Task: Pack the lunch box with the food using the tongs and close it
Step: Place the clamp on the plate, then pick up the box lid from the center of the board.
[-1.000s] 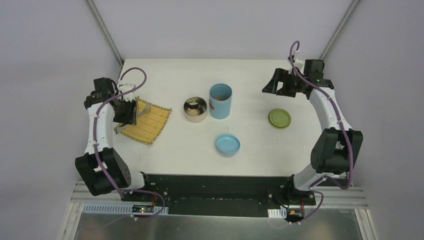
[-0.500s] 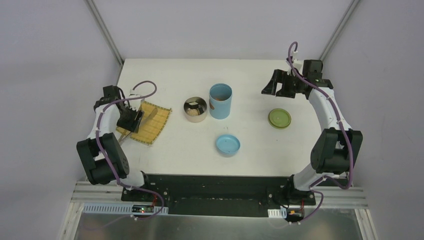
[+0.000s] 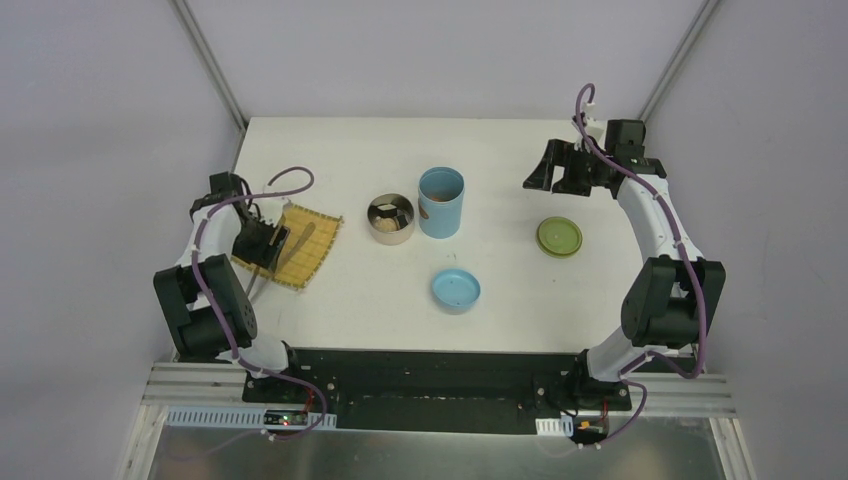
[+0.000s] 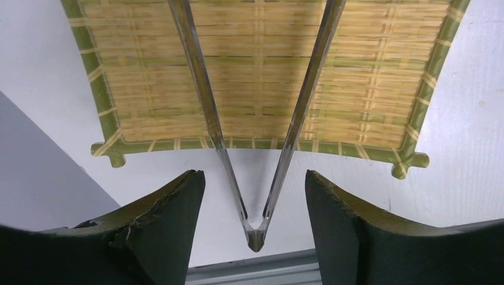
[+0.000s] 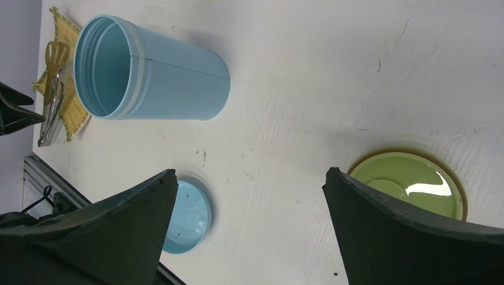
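The silver tongs [image 4: 255,119] lie on the yellow woven mat [image 4: 356,89], arms spread, their joined end on the white table between my left gripper's fingers. My left gripper [image 4: 254,175] is open, with a gap between each finger and the tongs. In the top view it [image 3: 262,245] sits at the mat's near-left corner. The steel bowl [image 3: 390,217] holds small dark and brown food pieces. Beside it stands the open light-blue cylinder [image 3: 441,201]. The blue lid [image 3: 456,290] and green lid [image 3: 559,237] lie apart on the table. My right gripper [image 5: 251,173] is open and empty, above the table.
The mat [image 3: 300,245] lies near the table's left edge. In the right wrist view the cylinder [image 5: 160,71], blue lid [image 5: 190,217] and green lid [image 5: 410,184] all show. A metal rail [image 4: 255,273] runs along the table's edge behind the tongs' joint.
My left gripper has opened wider and drawn back toward the mat's near-left corner, and the tongs now lie free on the mat. The right arm has not moved.
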